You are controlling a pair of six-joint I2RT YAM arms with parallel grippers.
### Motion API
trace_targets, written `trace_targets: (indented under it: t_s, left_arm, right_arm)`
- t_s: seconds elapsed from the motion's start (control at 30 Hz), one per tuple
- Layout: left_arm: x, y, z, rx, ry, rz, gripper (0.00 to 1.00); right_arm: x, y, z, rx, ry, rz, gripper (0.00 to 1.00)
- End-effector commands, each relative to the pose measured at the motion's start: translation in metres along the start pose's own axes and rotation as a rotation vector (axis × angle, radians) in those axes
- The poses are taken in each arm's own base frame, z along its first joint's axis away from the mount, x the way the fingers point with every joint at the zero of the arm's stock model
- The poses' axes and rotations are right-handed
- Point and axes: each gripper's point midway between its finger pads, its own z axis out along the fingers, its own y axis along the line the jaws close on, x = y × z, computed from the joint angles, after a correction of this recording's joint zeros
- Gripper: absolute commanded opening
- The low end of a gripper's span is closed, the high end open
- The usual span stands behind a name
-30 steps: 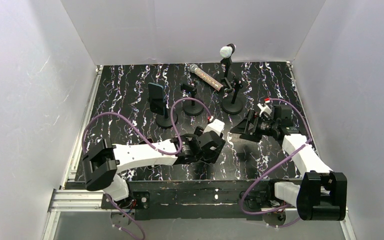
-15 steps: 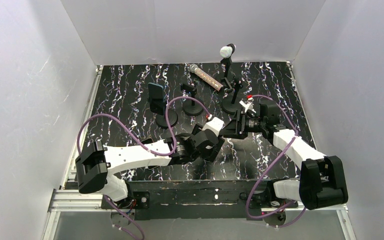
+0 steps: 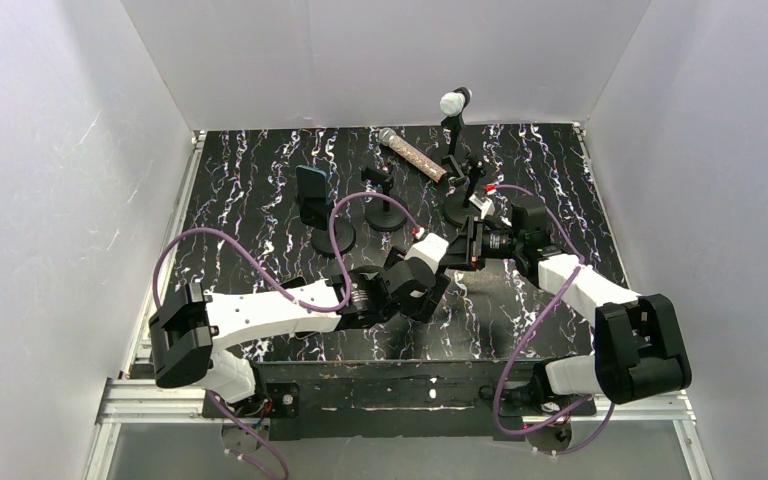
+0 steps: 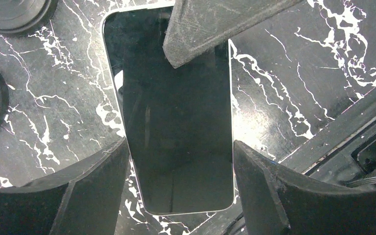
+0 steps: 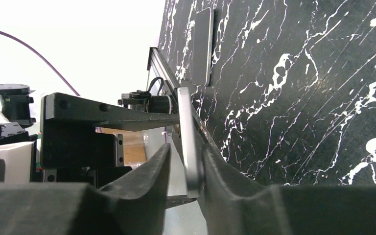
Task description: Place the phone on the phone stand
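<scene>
Here, above the middle of the table (image 3: 250, 190), the left gripper (image 4: 178, 147) clamps the phone (image 4: 171, 107) widthwise while the right gripper (image 5: 187, 147) brackets one end, grip unconfirmed; seat that pinch before releasing.

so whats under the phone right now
One right finger sits between the phone and the table, seen from the right wrist. From the left wrist the phone hides that finger and the table beneath; only the upper finger shows.
</scene>
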Motion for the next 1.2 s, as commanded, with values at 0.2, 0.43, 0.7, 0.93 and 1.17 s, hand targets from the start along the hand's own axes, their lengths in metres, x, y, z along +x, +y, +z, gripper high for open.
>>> trace_targets:
  t_s: [0.2, 0.43, 0.7, 0.93, 1.17]
  left_arm:
    - [-0.033, 0.001, -0.019, 0.012, -0.113, -0.046, 0.00]
    - [-0.036, -0.003, -0.021, 0.034, -0.114, -0.064, 0.68]
    - [-0.068, -0.012, -0.031, 0.123, -0.110, -0.057, 0.98]
    - [-0.118, 0.022, -0.042, 0.163, -0.160, -0.078, 0.98]
    - [-0.166, 0.086, -0.053, 0.132, -0.228, -0.107, 0.98]
  right_arm:
    - [-0.008, 0.025, 0.001, -0.081, 0.016, -0.085, 0.02]
    - [-0.008, 0.024, 0.000, -0.071, 0.017, -0.117, 0.01]
    - [-0.009, 0.022, -0.007, 0.003, -0.002, -0.222, 0.01]
    - [-0.008, 0.024, -0.024, 0.075, -0.052, -0.298, 0.01]
    - [-0.017, 0.039, -0.051, 0.137, -0.130, -0.392, 0.01]
